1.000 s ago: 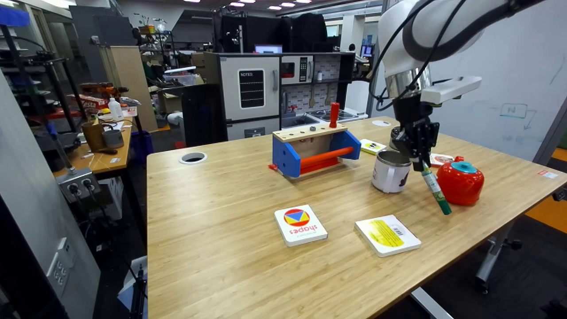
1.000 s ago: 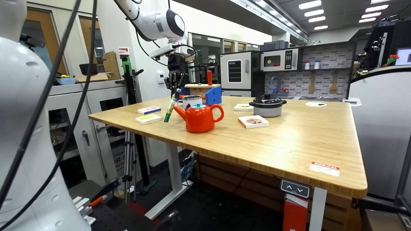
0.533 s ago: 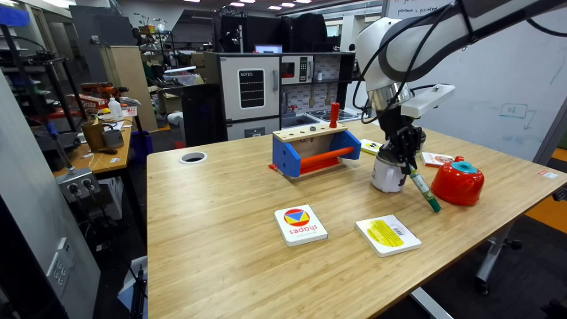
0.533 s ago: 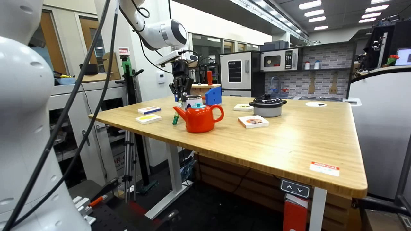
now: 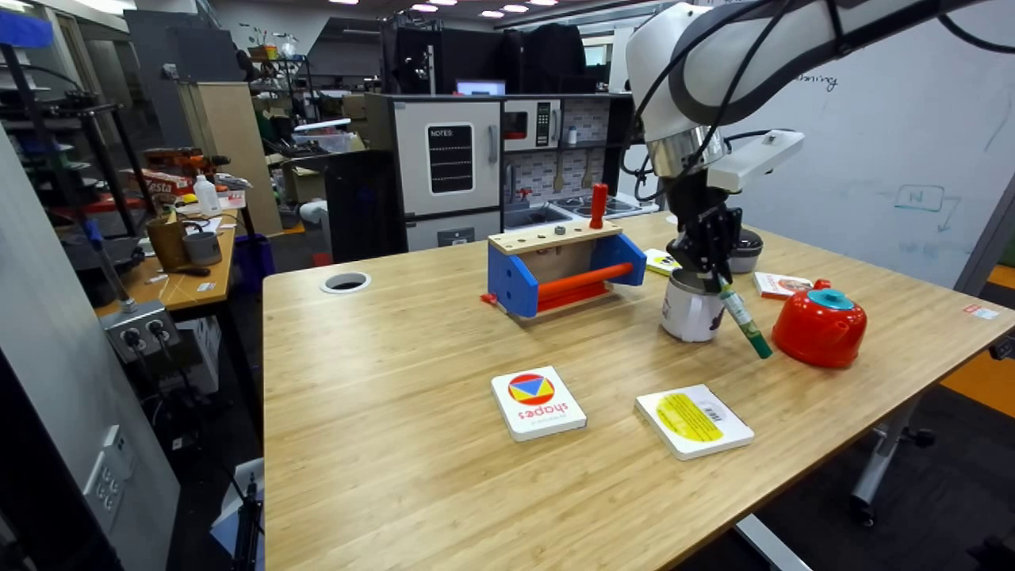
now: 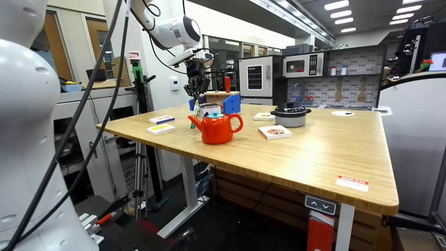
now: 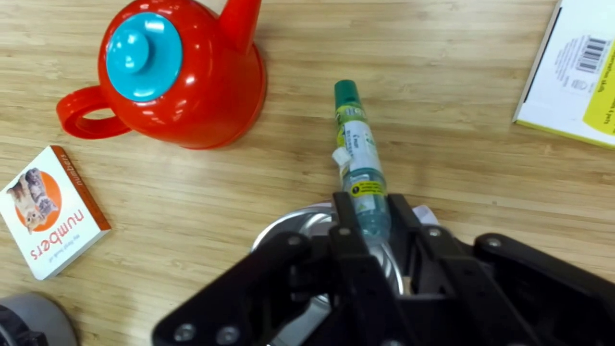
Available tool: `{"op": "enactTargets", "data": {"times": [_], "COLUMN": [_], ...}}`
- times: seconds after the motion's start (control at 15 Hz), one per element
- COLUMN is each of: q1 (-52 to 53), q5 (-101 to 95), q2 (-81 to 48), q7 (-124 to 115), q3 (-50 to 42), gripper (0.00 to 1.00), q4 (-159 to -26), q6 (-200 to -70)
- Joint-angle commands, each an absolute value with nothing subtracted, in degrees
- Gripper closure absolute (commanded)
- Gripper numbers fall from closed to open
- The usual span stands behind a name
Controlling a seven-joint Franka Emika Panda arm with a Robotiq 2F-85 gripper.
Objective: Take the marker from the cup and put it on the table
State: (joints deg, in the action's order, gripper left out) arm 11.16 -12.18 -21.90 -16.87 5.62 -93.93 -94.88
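Where it spreads before me, the large light-wood tabletop [image 5: 396,476] lies under a white-and-black jointed robot arm [image 5: 721,63], whose end carries a black two-fingered gripper [image 7: 370,204]. On the wood stands a blue-sided toy toolbox [image 5: 583,280] with a red rail and a pale wooden top. A glossy red teapot [image 5: 821,331] with a turquoise lid comes next, then a round grey pot [image 6: 290,120] with a black lid. Four square white books [image 5: 539,403] lie about. Between toolbox and teapot stands the cup [image 5: 690,316], a white mug with dark patches and a metal rim. Smallest, the slim, labelled green marker [image 7: 360,149] is pinched between the gripper's fingers [image 7: 344,211], out of the cup: it slants down just beside it, dark green end lowest, near the teapot's spout. Whether that end touches the tabletop I can't tell.
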Motion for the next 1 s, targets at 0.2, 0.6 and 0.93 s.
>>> {"op": "enactTargets", "data": {"times": [0.2,0.6,0.93], "q1": [11.92,13.06,13.79], "q5": [-12.52,-12.0,-11.68], "q2": [-22.16,-20.5,-21.02], "q7": [-15.59,-14.42,-13.53], "q3": [5.42,6.19,6.68], "gripper": [0.95,0.95,0.95], "q4": [-92.42,-93.79,-93.75], "q6": [-93.24,-94.02,-93.9]}}
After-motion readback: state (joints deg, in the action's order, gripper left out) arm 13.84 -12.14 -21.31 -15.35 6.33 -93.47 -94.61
